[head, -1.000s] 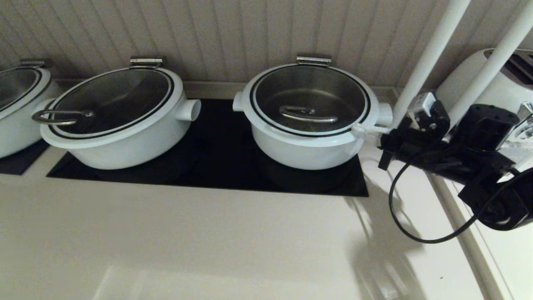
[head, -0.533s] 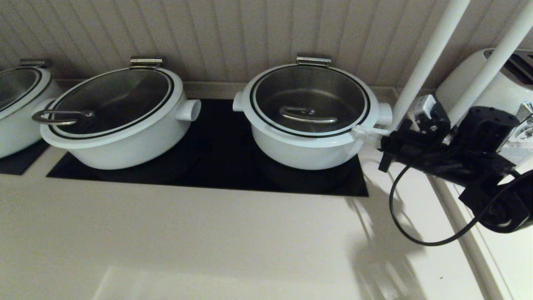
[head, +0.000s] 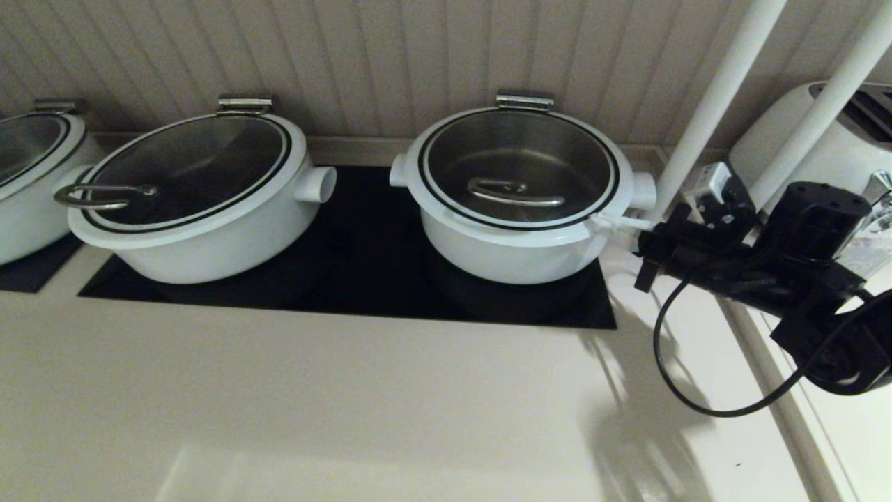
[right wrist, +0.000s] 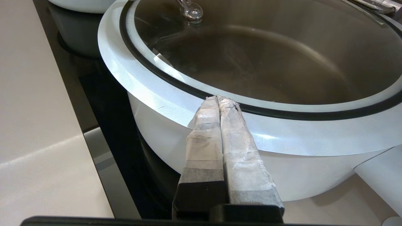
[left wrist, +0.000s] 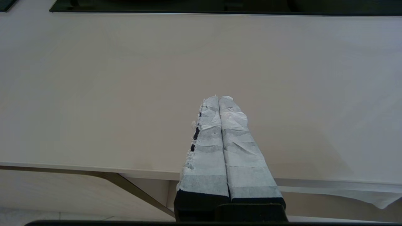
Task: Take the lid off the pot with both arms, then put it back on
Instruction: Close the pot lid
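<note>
Your right arm (head: 773, 279) reaches in from the counter's right edge, forearm nearly level and angled toward the back wall, its black cable (head: 686, 376) looping down over the counter; the right gripper (head: 598, 222) has its two taped fingers (right wrist: 232, 131) pressed flat together with nothing between them, tips lying against the white rim of the lid (head: 519, 164) on the side of the pot (head: 512, 244) that faces the right edge; in the right wrist view the tips sit on the white band just outside the thin black ring, though you cannot tell whether they press or merely touch; the lid lies seated on the pot, its flat steel handle (head: 516, 190) at centre, and the pot stands on the right part of the black cooktop (head: 362, 279) toward the counter's back edge; your left gripper (left wrist: 219, 99) hangs over the bare counter (head: 313, 404) near the front edge, its fingers likewise closed on nothing; the wider pot (head: 202, 209) with the loop-handled lid sits on the cooktop's left part, well apart from the task pot, with dark glass open between them; a third pot (head: 28, 181) stands at the left edge; two white poles (head: 718, 97) rise just behind your right wrist, and a white toaster (head: 822, 132) fills the back right corner, so room there is tight; the front half of the counter lies open
</note>
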Tool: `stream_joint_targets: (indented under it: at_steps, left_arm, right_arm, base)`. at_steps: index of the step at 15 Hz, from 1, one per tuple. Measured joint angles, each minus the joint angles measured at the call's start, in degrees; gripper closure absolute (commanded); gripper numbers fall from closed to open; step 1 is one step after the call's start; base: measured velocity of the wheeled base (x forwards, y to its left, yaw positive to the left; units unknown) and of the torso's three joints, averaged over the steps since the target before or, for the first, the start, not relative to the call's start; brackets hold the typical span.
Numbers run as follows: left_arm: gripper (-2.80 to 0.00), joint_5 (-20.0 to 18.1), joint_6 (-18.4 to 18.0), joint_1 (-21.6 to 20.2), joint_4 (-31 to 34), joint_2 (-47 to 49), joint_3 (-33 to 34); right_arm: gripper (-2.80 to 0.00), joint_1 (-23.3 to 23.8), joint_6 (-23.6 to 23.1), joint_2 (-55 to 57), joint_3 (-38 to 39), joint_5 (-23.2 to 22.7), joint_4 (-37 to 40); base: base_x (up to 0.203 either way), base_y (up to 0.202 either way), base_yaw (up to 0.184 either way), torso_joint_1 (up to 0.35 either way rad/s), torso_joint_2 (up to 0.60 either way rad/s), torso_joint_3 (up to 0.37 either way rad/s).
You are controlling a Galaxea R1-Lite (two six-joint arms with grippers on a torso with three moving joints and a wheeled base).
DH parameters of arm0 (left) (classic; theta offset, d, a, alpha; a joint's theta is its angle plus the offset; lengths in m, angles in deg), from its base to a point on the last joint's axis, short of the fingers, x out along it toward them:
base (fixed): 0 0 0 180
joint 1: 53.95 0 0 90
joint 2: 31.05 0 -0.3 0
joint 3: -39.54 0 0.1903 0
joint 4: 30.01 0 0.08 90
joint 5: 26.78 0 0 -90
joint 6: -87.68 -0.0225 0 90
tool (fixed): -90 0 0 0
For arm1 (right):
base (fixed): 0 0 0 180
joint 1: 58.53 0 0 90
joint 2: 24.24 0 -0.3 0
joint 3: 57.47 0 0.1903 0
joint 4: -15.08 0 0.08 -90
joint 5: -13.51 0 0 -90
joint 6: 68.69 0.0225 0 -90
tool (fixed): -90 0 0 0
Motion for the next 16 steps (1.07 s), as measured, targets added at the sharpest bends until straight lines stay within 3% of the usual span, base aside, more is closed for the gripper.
stream_joint_targets:
  at_steps: [11, 16]
  left_arm:
    - [0.0, 0.0, 0.0, 0.0, 0.0, 0.0, 0.0]
    - [0.0, 0.0, 0.02, 0.0, 0.0, 0.0, 0.0]
  right_arm:
    - [0.0, 0.41, 0.48, -6.72, 1.84, 2.73, 0.46]
    - [0.0, 4.26, 0.69, -10.83, 4.96, 3.09, 0.3]
  base:
    - [0.0, 0.0, 0.0, 0.0, 0.0, 0.0]
    - [0.0, 0.0, 0.0, 0.0, 0.0, 0.0]
